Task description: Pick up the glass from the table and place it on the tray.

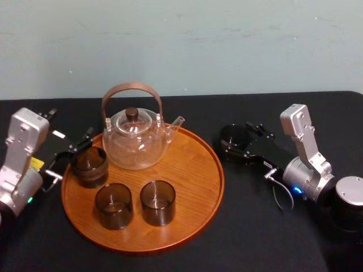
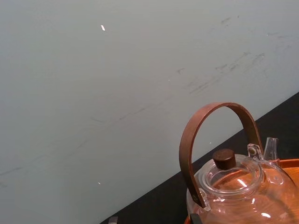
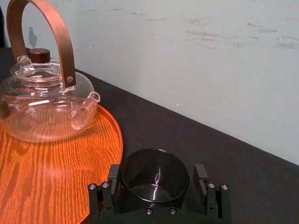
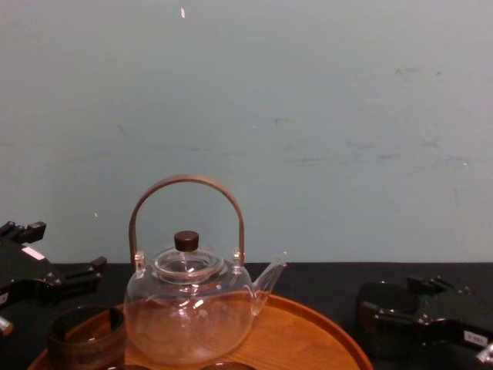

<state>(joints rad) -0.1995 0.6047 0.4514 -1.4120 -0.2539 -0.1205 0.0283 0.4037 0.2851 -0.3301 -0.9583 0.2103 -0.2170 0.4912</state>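
Right gripper (image 3: 157, 176) around glass (image 3: 155, 161) — beside tray (image 3: 118, 140) rim, left gripper (image 1: 72, 154) opposite

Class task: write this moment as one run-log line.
stage: at pick | right gripper: around glass on table, right of tray | left gripper: beside tray-edge glass | on tray: teapot, two more glasses

the dark, smoky glass (image 1: 234, 137) is standing upright and empty on the black table (image 1: 227, 238), just beside the right rim of the tray (image 1: 193, 170). the tray, round orange-brown wood with a low raised rim, is lying flat.
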